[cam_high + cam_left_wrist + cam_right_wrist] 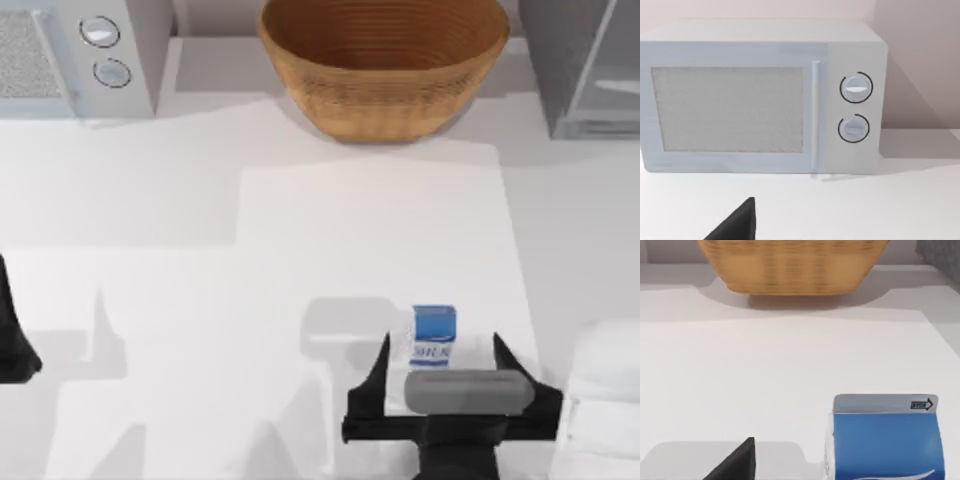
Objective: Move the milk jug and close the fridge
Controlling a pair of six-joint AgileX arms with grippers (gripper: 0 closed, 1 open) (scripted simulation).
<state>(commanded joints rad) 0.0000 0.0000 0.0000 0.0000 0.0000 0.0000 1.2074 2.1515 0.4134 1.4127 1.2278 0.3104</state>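
My left gripper (15,350) sits parked at the table's left edge; I cannot tell its finger state. Near the front, right of centre, the small blue-topped white milk jug (434,335) stands between my right gripper's (441,360) wide-open, empty fingers. Grasping comes first: I must close squarely. The grey speckled fridge (575,60) waits at the far right.

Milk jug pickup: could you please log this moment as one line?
right pincer: open, astride milk jug | left pincer: parked, table's left edge | fridge: far right, door open
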